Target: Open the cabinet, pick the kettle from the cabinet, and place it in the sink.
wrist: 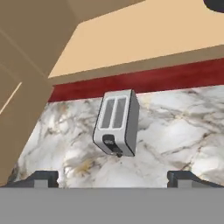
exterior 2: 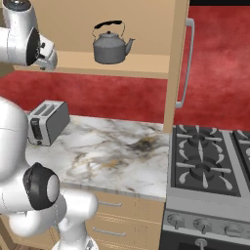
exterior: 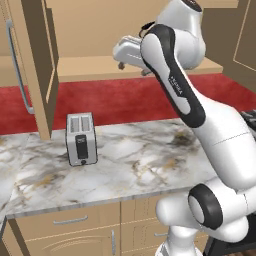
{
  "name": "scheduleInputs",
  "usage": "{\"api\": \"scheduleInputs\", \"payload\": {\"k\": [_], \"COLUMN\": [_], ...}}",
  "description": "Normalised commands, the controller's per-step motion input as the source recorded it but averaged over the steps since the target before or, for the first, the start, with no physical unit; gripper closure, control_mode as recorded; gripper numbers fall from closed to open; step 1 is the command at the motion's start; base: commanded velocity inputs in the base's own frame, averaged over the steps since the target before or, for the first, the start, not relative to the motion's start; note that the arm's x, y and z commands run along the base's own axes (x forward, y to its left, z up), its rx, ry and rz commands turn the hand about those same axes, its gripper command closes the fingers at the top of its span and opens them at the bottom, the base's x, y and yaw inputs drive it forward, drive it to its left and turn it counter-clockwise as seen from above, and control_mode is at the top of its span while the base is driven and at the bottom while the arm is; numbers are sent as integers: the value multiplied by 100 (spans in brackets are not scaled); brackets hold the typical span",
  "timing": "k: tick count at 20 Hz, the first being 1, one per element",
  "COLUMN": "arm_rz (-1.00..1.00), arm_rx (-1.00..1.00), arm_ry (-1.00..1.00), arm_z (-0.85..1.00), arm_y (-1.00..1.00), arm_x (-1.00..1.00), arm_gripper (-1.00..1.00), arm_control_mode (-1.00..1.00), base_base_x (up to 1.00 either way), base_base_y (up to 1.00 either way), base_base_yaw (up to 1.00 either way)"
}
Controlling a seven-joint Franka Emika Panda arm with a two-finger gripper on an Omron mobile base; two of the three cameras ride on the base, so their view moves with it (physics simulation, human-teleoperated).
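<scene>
The cabinet point(exterior 2: 141, 29) stands open, with its left door point(exterior: 35, 65) and right door point(exterior 2: 178, 58) swung out. On its shelf point(exterior 2: 136, 63) sits the grey kettle point(exterior 2: 111, 45), upright, spout to the right. My gripper point(exterior 2: 49, 61) hangs at the shelf's front edge, left of the kettle and apart from it, tilted down. In the hand view its fingertips point(wrist: 41, 178) stand wide apart with nothing between them, so my gripper point(wrist: 113, 179) is open. In the left base view my arm covers most of the kettle. The sink is out of view.
A silver toaster point(exterior: 81, 138) stands on the marble counter point(exterior: 145, 160) below the cabinet, under the hand point(wrist: 117, 122). A black stove point(exterior 2: 210, 161) adjoins the counter on the right. Tan drawers point(exterior: 70, 220) run below. A red wall point(exterior 2: 97, 95) backs the counter.
</scene>
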Motion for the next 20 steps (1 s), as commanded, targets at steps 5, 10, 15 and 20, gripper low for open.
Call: {"api": "scheduleInputs", "payload": {"k": [5,10,15,20], "arm_rz": [-12,-18,-17,-11], "arm_rx": [-26,-13,-2,0], "arm_ry": [-25,-19,8,0], "arm_z": [0,0,0,0], "arm_y": [-37,-37,-33,-32], "arm_x": [4,13,31,39], "arm_gripper": [-100,-100,-100,-100], "arm_control_mode": [-100,-100,-100,-100], "base_base_x": [0,0,0,0], "base_base_y": [0,0,0,0], "base_base_yaw": [0,0,0,0]}}
